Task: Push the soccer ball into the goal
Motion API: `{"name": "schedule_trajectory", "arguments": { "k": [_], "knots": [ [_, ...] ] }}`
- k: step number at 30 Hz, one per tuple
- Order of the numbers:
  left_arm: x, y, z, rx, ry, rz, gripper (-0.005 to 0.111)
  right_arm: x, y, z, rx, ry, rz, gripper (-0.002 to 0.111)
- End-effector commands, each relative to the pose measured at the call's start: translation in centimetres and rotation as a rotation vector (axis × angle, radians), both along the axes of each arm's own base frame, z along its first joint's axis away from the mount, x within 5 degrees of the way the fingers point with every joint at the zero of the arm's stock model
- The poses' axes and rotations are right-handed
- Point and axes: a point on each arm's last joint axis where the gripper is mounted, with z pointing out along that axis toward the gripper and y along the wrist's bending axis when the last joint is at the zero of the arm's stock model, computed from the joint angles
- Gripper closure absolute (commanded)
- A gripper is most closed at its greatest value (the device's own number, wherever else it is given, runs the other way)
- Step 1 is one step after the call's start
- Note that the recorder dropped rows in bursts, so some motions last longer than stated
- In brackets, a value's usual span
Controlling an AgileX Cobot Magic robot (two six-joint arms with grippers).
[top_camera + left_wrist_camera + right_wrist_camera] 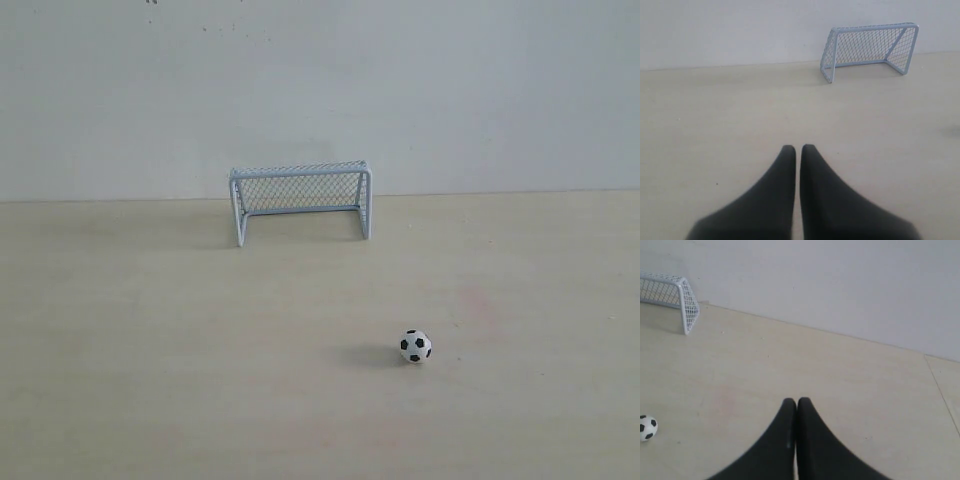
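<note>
1. The left gripper hangs over the bare table. Its two black fingers are drawn together, with only a thin slit between the tips. It has hold of nothing and touches nothing.
2. The right gripper is also over bare table. Its black fingers are pressed against each other along their inner edges, with nothing between them.
3. The soccer ball rests on the pale wooden table, toward the near side in the exterior view and right of centre. It is a small white ball with black patches, and it throws a faint shadow to its left. In the right wrist view it lies off to one side of the right gripper, well apart from it and clear of the fingers.
4. A thin seam runs across the tabletop, seen at the edge of the right wrist view, away from the ball.
5. The goal stands upright at the far side of the table, well apart from the ball. It has a pale blue-white frame and mesh netting, and its open mouth faces the exterior camera. In that view the ball sits nearer than the goal and to the right of its right post, outside the mouth.
6. A plain pale wall rises just behind the goal, where the table ends.
</note>
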Motion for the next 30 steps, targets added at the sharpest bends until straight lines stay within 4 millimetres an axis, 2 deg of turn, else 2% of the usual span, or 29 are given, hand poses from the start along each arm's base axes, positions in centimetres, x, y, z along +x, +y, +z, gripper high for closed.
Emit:
{"name": "schedule_trajectory", "arguments": {
  "k": [1,6,12,15,18,21,24,27,30],
  "knots": [
    [0.0,0.0,-0.1,0.006,-0.003,0.002,0.102,1.2,0.0,0.5,0.038,-0.067,-0.010,0.108],
    [0.0,0.0,-0.1,0.006,-0.003,0.002,0.102,2.9,0.1,0.1,0.044,-0.050,-0.016,0.108],
    [0.0,0.0,-0.1,0.006,-0.003,0.002,0.102,6.7,0.3,-0.3,0.010,0.145,0.001,0.108],
    [0.0,0.0,-0.1,0.006,-0.003,0.002,0.102,8.9,0.4,-0.2,-0.086,0.245,0.055,0.108],
    [0.0,0.0,-0.1,0.006,-0.003,0.002,0.102,11.2,0.5,-0.6,-0.237,0.325,0.150,0.108],
    [0.0,0.0,-0.1,0.006,-0.003,0.002,0.102,13.1,0.6,-1.9,-0.369,0.440,0.264,0.108],
    [0.0,0.0,-0.1,0.006,-0.003,0.002,0.102,14.5,1.1,-3.8,-0.388,0.605,0.386,0.108],
    [0.0,0.0,-0.1,0.006,-0.003,0.002,0.102,15.9,2.4,-5.6,-0.400,0.697,0.577,0.108],
    [0.0,0.0,-0.1,0.006,-0.003,0.002,0.102,16.5,4.9,-7.5,-0.509,0.744,0.895,0.108]
  ]
}}
